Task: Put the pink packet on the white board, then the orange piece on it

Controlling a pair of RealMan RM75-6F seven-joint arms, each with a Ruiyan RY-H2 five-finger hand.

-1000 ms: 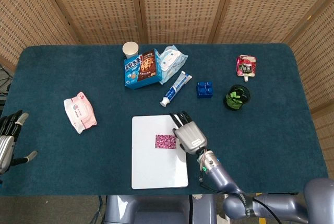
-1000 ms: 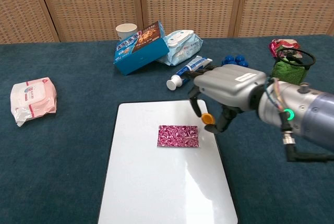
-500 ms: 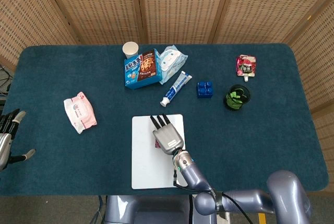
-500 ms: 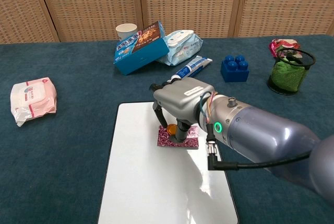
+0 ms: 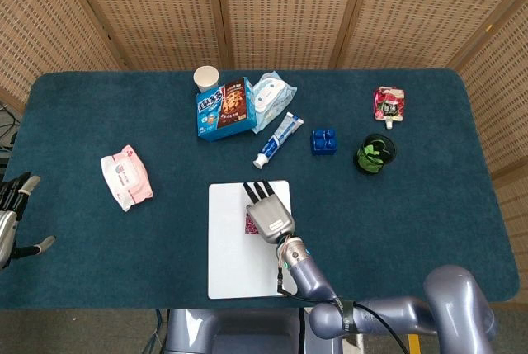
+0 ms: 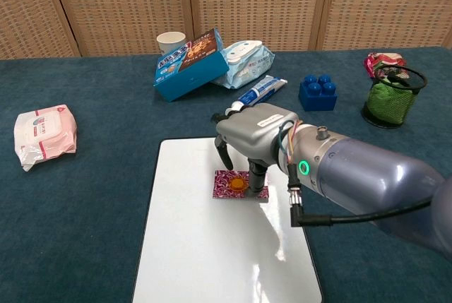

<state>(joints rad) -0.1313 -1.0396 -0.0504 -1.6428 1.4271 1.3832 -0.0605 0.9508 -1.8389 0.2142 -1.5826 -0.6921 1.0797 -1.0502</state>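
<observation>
Our right hand (image 6: 256,135) hangs mid-frame; its fingers (image 6: 253,174) touch the orange piece (image 6: 237,183), which sits on the pink packet (image 6: 224,184) on the board (image 6: 183,246) (grip unclear, so we cannot tell).

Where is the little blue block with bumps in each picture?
Head view: the blue block sits above and right of the white board.
Chest view: the blue block is in the upper right.
Shared landmark: the green mesh cup just right of it.
</observation>
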